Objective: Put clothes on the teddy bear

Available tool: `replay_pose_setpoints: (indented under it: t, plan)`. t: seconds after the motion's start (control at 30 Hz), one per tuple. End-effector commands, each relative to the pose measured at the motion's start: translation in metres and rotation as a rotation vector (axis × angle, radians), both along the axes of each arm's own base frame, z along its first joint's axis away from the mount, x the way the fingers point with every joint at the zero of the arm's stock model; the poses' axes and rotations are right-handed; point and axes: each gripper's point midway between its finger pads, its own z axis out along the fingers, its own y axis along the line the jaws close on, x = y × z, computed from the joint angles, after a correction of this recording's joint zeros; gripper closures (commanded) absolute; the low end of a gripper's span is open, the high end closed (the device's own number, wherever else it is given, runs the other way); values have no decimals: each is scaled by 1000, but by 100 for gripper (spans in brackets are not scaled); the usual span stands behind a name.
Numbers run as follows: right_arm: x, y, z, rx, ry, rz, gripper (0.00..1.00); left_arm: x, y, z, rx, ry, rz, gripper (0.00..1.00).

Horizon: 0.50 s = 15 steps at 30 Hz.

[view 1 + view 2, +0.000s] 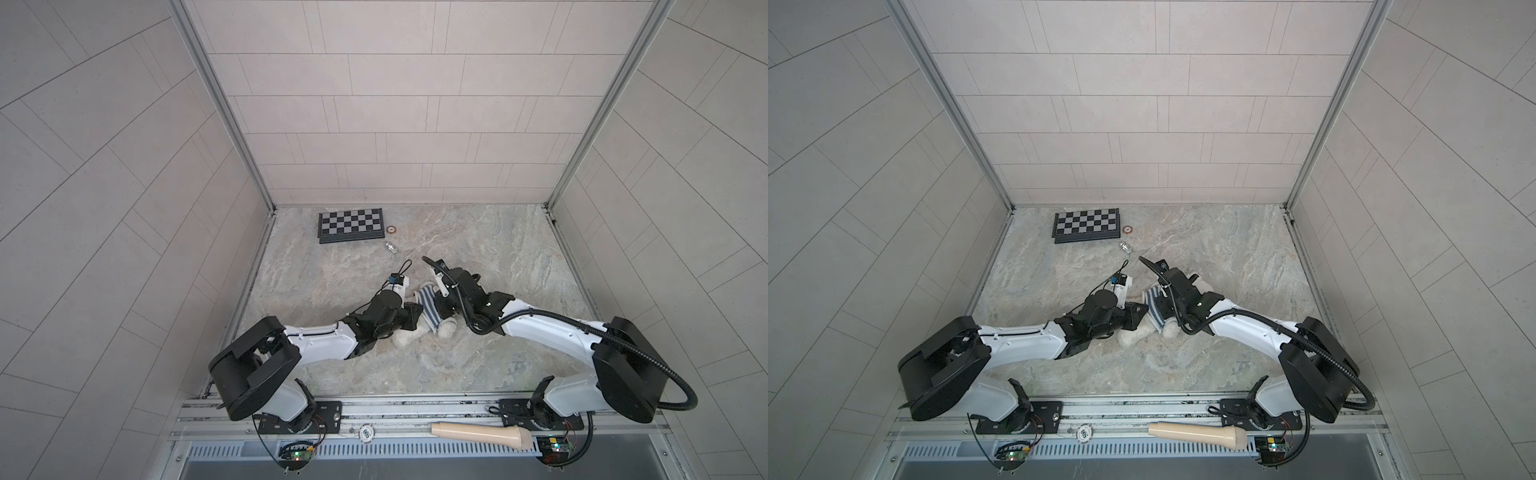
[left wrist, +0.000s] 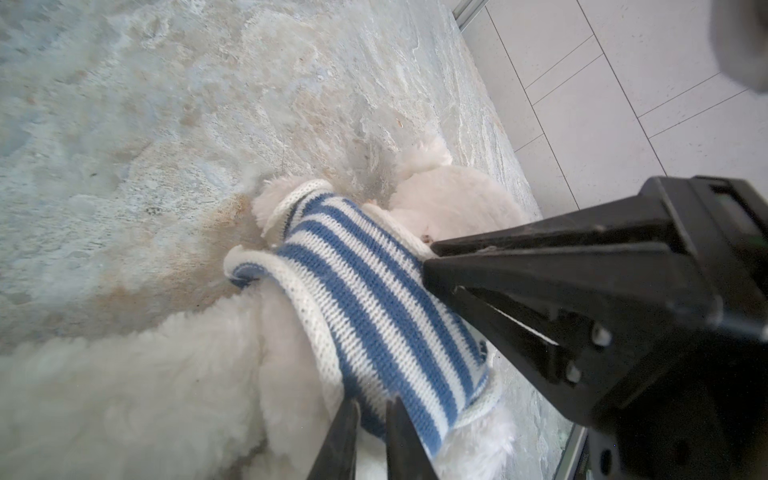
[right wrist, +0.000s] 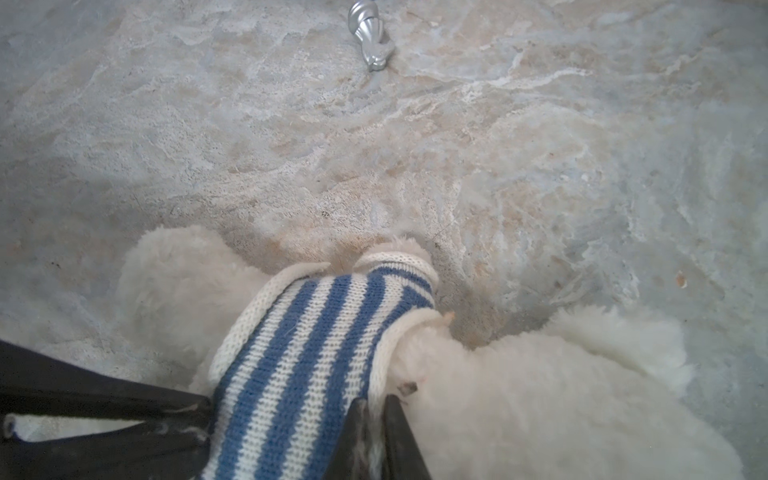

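Note:
The teddy bear point(image 1: 404, 337) point(image 1: 1133, 336) lies on the marble table between both arms, with fluffy white fur. A blue-and-white striped knit sweater point(image 1: 426, 302) point(image 2: 374, 307) point(image 3: 299, 353) covers its torso. One paw pokes out of a sleeve point(image 3: 399, 266). My left gripper point(image 2: 371, 409) point(image 1: 415, 316) is shut on the sweater's lower hem. My right gripper point(image 3: 376, 409) point(image 1: 439, 306) is shut on the white collar edge beside the bear's head point(image 3: 540, 395). In both top views the grippers hide the head and most of the body.
A folded chessboard point(image 1: 350, 224) lies at the back left, with a small brown ring point(image 1: 391, 229) beside it. A silver chess piece point(image 1: 390, 248) point(image 3: 371, 35) lies near it. A beige cone-shaped handle point(image 1: 482, 434) rests on the front rail. Tiled walls enclose the table on three sides.

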Motion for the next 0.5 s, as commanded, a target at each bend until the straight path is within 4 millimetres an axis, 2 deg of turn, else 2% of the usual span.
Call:
replay_pose_setpoints:
  t: [0.0,0.1,0.3,0.4,0.47]
  plan:
    - [-1,-13,2,-23,-19,-34,95,-2,4,-17,16,29,6,82]
    - [-5,-18,5,-15,-22,-44,100,-3,6,-23,12,41,14,82]
    - [-16,-27,18,43,-65,-58,100,-6,9,-29,10,53,24,82]
    - [-22,-28,19,97,-84,-62,100,-7,12,-28,12,47,25,80]
    - [-28,-33,11,105,-72,-68,100,-8,12,-23,2,35,22,80]
